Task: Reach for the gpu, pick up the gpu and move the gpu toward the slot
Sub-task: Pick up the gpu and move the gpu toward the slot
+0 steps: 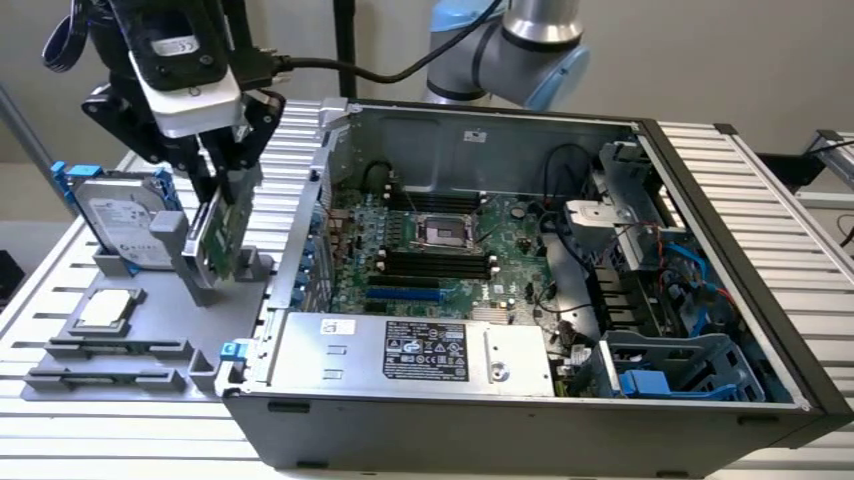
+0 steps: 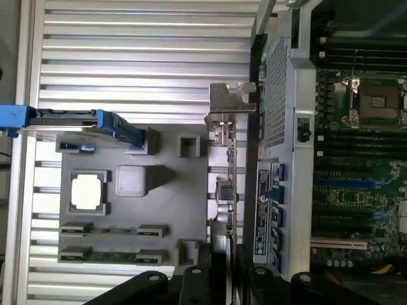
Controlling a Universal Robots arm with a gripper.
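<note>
The gpu is a thin green card held on edge in the air, just outside the open computer case. My gripper is closed on it, one finger on each side of the card's top edge. In the wrist view the gpu runs edge-on away from my gripper, its silver bracket at the far end. The fingers flank the near end of the card. The motherboard's blue slot lies inside the case, and the blue slot also appears in the wrist view.
A silver hard drive in a blue frame stands in the holder beside the gpu. A square CPU chip lies flat nearer the front. The case's side wall rises between the holder and the motherboard. A power supply fills the case's near side.
</note>
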